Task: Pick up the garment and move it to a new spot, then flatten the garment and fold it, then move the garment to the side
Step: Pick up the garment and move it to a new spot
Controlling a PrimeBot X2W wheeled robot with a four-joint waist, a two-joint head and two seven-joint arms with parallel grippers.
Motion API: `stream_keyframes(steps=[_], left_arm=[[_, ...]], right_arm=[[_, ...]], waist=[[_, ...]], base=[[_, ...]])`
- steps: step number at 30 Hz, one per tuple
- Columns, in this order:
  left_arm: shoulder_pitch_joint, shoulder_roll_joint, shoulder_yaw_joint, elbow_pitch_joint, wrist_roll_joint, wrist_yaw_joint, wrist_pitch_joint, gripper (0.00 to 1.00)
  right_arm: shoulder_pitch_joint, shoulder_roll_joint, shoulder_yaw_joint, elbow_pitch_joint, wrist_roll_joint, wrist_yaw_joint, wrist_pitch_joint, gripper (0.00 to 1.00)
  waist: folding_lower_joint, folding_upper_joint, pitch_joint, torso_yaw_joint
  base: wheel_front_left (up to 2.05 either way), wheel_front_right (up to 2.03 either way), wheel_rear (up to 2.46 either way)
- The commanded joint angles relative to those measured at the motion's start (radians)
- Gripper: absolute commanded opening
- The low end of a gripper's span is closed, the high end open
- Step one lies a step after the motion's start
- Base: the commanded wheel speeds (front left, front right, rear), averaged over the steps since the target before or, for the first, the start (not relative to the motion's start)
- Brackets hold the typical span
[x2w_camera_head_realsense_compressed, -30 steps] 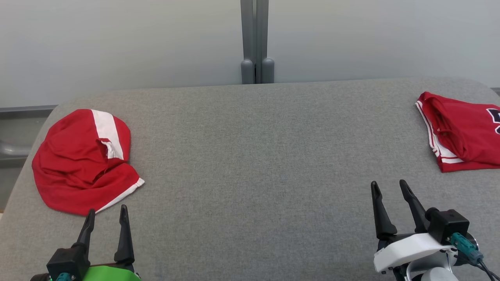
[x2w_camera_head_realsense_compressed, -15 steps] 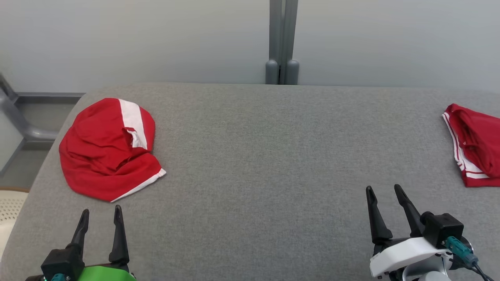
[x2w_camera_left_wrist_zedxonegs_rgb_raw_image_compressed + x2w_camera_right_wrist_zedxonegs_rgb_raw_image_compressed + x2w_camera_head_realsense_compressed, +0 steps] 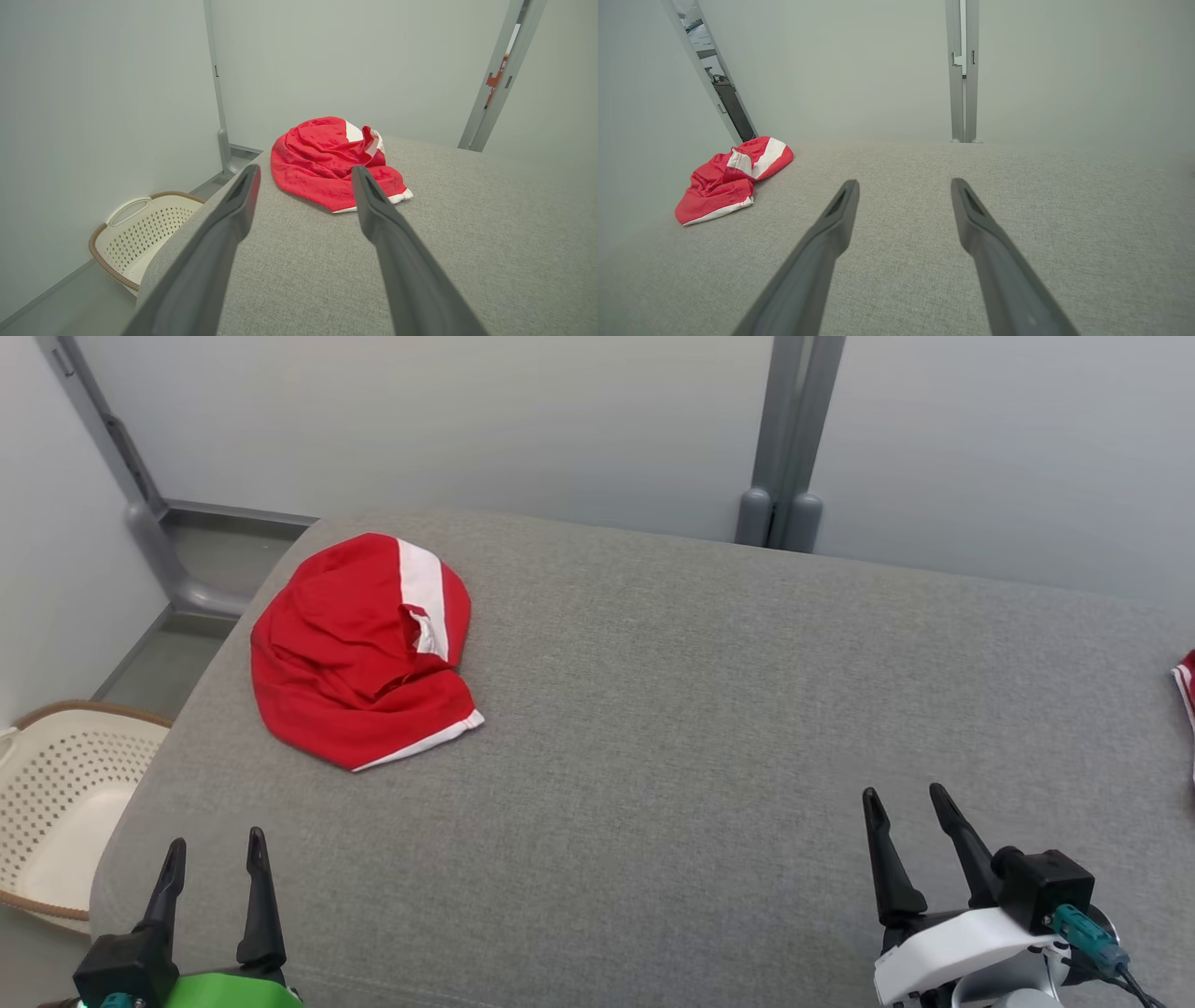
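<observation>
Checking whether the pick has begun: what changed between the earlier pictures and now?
Only the view: the head camera swung toward the robot's left, bringing a white basket into sight and pushing the second red garment to the right edge. The crumpled red garment lies unmoved on the grey table. The left gripper and right gripper stay open, holding nothing.
</observation>
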Motion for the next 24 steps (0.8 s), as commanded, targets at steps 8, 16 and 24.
stream_keyframes(steps=[8,16,24], left_arm=[[0.014,0.015,0.001,-0.001,-0.016,0.009,0.000,1.00],[0.020,0.022,0.004,-0.007,-0.023,0.016,0.000,1.00],[-0.002,0.026,-0.006,-0.001,-0.030,0.019,0.002,1.00]], right_arm=[[-0.008,0.000,0.005,0.008,0.001,-0.002,-0.003,1.00],[-0.011,0.000,0.014,0.014,0.008,-0.002,-0.003,1.00],[-0.013,0.000,0.015,0.019,0.004,-0.002,-0.003,1.00]], waist=[[0.0000,0.0000,-0.001,0.094],[0.0000,0.0000,-0.001,0.111],[0.0000,0.0000,0.006,0.089]], base=[[0.00,0.00,0.00],[0.00,0.00,0.00],[0.00,0.00,0.00]])
